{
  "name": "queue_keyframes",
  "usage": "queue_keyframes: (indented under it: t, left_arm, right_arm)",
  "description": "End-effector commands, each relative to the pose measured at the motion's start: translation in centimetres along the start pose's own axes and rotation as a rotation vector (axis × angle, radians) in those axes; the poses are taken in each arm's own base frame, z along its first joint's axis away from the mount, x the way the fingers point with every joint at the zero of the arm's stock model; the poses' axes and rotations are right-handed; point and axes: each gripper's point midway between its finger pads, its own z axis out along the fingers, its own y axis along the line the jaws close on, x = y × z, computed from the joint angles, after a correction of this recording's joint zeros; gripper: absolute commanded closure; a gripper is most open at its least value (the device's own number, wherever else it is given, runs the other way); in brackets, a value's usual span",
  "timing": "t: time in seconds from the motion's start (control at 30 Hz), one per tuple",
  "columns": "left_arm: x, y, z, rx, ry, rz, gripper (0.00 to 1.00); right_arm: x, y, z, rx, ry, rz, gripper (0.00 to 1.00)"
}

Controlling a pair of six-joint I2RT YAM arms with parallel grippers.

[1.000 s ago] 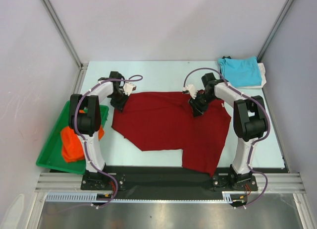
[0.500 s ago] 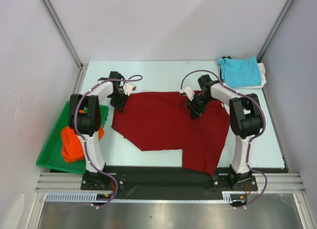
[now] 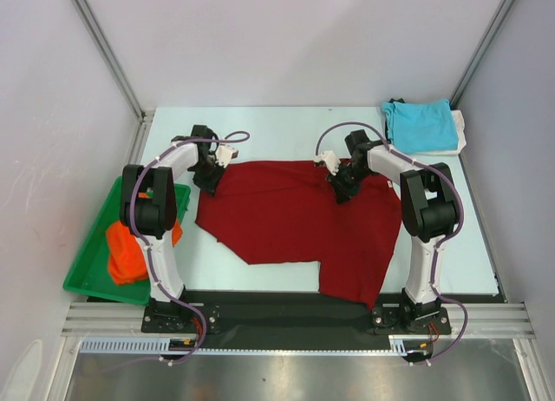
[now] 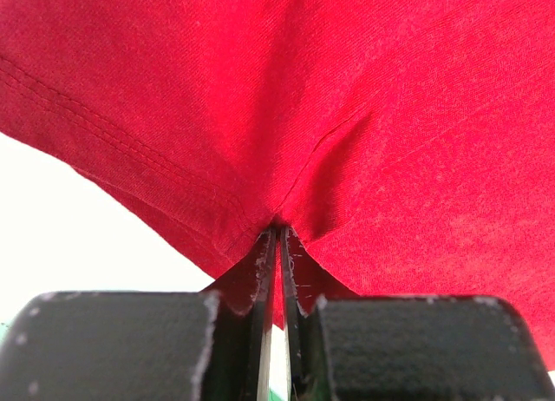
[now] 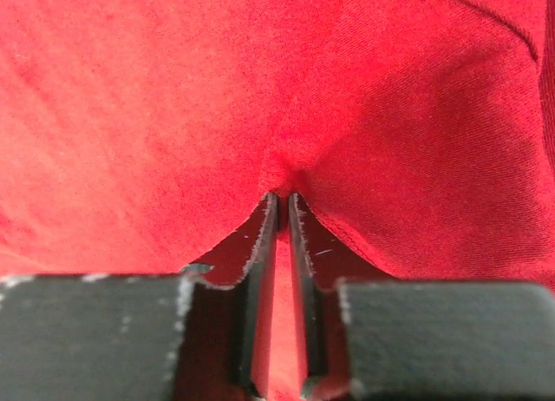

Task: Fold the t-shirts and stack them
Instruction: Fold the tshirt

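Table (image 3: 286, 132), L gripper (image 4: 277, 233), R gripper (image 5: 283, 198) each pinch dark red tee (image 3: 286, 219), edge behind arm (image 3: 429, 212)

1. T-shirts: at least four. There is one dark red t-shirt (image 3: 295, 219), one turquoise t-shirt (image 3: 422, 123), one white t-shirt and one orange t-shirt (image 3: 124, 249).
2. Trays: one green tray (image 3: 85, 278).
3. Robot arms: two, a left arm (image 3: 156, 212) and a right arm (image 3: 429, 212).
4. Pincers: two, one on each arm, a left pincer (image 4: 277, 233) and a right pincer (image 5: 282, 197).
5. Fingers (image 4: 263, 271): two on each pincer, so four altogether.
6. Purple cables: two, with one cable running along the left arm (image 3: 234, 137) and one along the right arm (image 3: 334, 132).
7. Counters: one counter (image 3: 286, 128).
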Motion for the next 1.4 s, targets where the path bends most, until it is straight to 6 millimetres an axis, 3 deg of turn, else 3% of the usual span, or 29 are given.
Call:
queue_keyframes:
  t: [0.0, 0.27, 0.63, 0.8, 0.87, 0.97, 1.07, 1.1, 1.2, 1.3, 1.37]
  left_arm:
    - [0.2, -0.1, -0.6, 0.006, -0.016, -0.018, 0.91]
    - [-0.4, 0.5, -0.9, 0.002, -0.047, -0.025, 0.9]
    - [-0.1, 0.7, -1.2, 0.002, -0.068, -0.031, 0.91]
    - [-0.1, 0.6, -1.2, 0.007, -0.074, -0.041, 0.9]
    - [-0.1, 0.5, -1.3, 0.006, -0.074, -0.041, 0.91]
    - [0.1, 0.5, -1.3, 0.006, -0.069, -0.04, 0.91]
    - [0.3, 0.5, -1.5, 0.003, -0.062, -0.038, 0.91]
    - [0.3, 0.6, -1.6, 0.0, -0.061, -0.038, 0.9]
    - [0.3, 0.7, -1.9, -0.003, -0.052, -0.032, 0.9]
    - [0.6, 0.8, -1.9, -0.012, -0.038, -0.024, 0.91]
    - [0.8, 0.9, -1.9, -0.011, -0.03, -0.025, 0.9]
  right_arm:
    - [-0.7, 0.0, -0.6, 0.039, -0.005, -0.012, 0.87]
    - [-1.4, 1.1, -3.7, 0.096, 0.003, -0.049, 0.91]
    - [-0.7, 6.2, -2.8, 0.052, 0.076, -0.16, 0.91]
    - [-0.8, 6.6, -2.6, 0.051, 0.084, -0.171, 0.91]
    - [-0.8, 6.4, -2.5, 0.059, 0.085, -0.168, 0.9]
    - [-1.0, 5.6, -2.6, 0.094, 0.078, -0.153, 0.78]
    - [-1.4, 3.6, -3.4, 0.118, 0.034, -0.057, 0.73]
    - [-1.9, 1.9, -4.8, 0.137, -0.015, -0.003, 0.66]
    - [-1.6, -1.8, -8.7, 0.16, -0.127, 0.14, 0.6]
    - [-0.1, -2.7, -10.9, 0.097, -0.202, 0.211, 0.58]
    - [2.2, -4.1, -12.5, 0.077, -0.242, 0.295, 0.56]
